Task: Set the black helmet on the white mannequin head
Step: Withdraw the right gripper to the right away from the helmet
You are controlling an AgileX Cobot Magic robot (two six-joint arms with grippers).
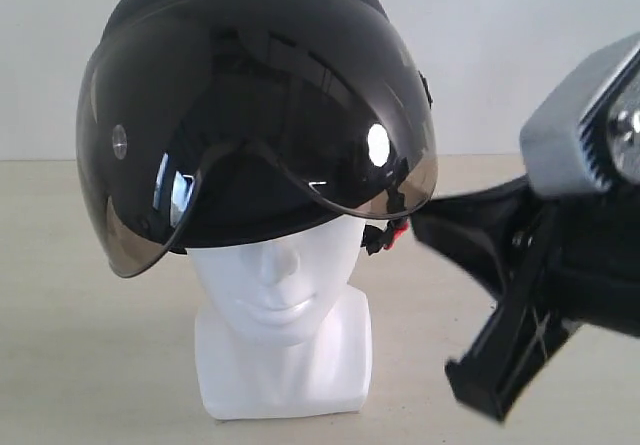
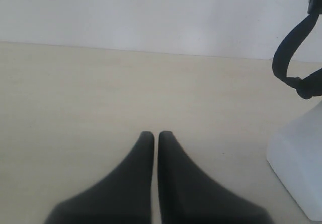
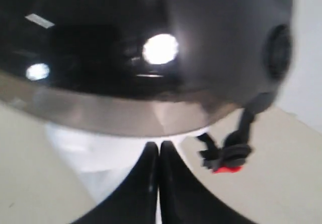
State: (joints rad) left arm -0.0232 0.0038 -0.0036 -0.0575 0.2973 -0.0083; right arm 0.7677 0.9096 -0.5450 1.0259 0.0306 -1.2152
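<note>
The black helmet (image 1: 250,95) sits on the white mannequin head (image 1: 285,315), its smoky visor (image 1: 150,185) hanging over the brow and tilted lower on the left. The red buckle (image 1: 398,231) dangles by the head's side. My right gripper (image 1: 425,220) is shut and empty, its tips just beside the visor's lower edge and the buckle. In the right wrist view that gripper (image 3: 159,146) points at the helmet (image 3: 151,43) and the head (image 3: 90,148) below it, with the strap (image 3: 226,153) alongside. My left gripper (image 2: 155,134) is shut and empty over bare table, apart from the head's base (image 2: 299,168).
A beige table (image 1: 80,345) carries the head. A plain white wall (image 1: 520,35) runs behind it. A loop of black strap (image 2: 292,53) hangs above the base in the left wrist view. The right arm's body (image 1: 570,245) fills the right side of the exterior view.
</note>
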